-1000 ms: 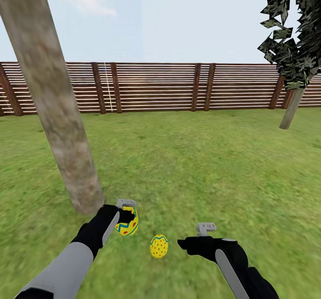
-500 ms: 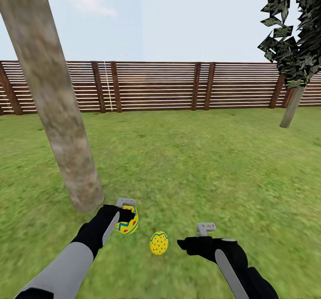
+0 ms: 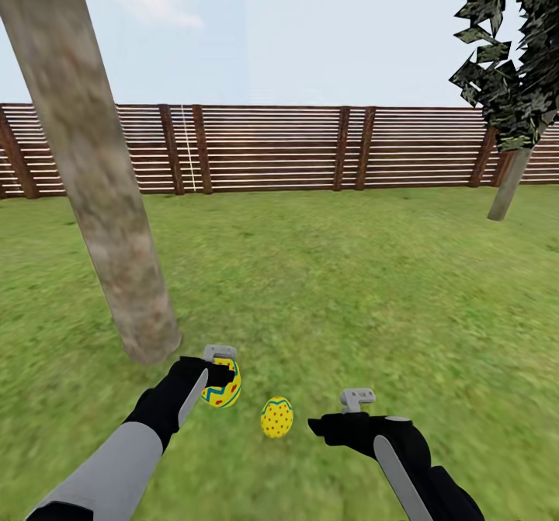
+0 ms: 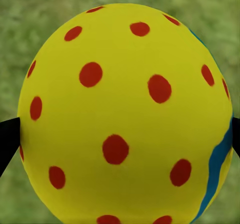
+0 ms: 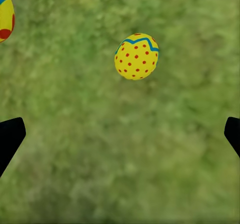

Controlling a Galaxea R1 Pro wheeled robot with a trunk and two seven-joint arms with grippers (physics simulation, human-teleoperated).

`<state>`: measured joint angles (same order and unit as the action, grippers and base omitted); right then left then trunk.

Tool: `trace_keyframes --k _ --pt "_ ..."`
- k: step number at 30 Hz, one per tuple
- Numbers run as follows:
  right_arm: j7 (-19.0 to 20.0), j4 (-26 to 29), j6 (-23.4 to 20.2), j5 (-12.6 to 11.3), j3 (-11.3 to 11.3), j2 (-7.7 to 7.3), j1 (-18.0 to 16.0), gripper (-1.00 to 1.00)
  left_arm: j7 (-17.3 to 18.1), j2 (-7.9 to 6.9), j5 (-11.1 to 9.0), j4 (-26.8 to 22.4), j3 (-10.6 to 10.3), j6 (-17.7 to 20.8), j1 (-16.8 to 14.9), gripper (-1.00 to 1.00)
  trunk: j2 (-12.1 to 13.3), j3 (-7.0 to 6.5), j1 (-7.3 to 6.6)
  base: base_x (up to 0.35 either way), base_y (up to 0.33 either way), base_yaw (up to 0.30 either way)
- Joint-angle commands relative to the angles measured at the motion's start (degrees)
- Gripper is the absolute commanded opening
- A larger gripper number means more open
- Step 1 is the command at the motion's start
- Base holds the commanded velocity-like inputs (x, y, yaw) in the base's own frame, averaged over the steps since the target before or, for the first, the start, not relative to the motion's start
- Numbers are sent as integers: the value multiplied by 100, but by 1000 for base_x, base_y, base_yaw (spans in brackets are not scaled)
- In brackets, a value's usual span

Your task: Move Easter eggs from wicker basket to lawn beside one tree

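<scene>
My left gripper (image 3: 223, 377) is shut on one yellow Easter egg (image 3: 221, 383) with red dots and a blue zigzag, held just above the lawn (image 3: 349, 296) close to the foot of the thick pale tree (image 3: 116, 218). Up close in the left wrist view, this egg (image 4: 120, 109) sits between the two dark fingertips. A second egg (image 3: 277, 418) lies on the grass between my two hands. My right gripper (image 3: 320, 426) is open and empty, hovering to the right of that egg (image 5: 136, 56). The wicker basket is out of view.
A brown slat fence (image 3: 272, 148) closes the far side of the garden. A second tree (image 3: 508, 183) with dark leaves stands at the far right. Open grass stretches ahead and to the right.
The whole picture has shifted slightly, so the trunk base and the lying egg sit a little higher. Both grippers hold as before, the left one still shut on its egg.
</scene>
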<state>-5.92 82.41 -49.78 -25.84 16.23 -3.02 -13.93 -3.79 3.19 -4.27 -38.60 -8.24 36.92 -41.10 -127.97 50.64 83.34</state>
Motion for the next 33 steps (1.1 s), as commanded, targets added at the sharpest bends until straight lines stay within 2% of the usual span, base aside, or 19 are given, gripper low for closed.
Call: trace_keyframes --k 1,7,14,33 --pt "-60 5 -14 -64 12 -5 -5 100 -42 -3 -45 -7 -19 26 -3 -100 -44 24 22 0 0 0" --pt "-59 7 -12 -70 -2 -5 -5 100 42 -3 -61 -7 -19 30 -3 -100 -285 132 153 0 0 0" --pt "-59 3 -13 -70 2 -5 -5 100 434 -3 -57 123 -25 29 -3 -100 -566 258 307 0 0 0" --pt "-59 3 -5 -70 3 -5 -5 100 415 6 -55 240 -22 -88 -3 -100 -1328 599 724 0 0 0"
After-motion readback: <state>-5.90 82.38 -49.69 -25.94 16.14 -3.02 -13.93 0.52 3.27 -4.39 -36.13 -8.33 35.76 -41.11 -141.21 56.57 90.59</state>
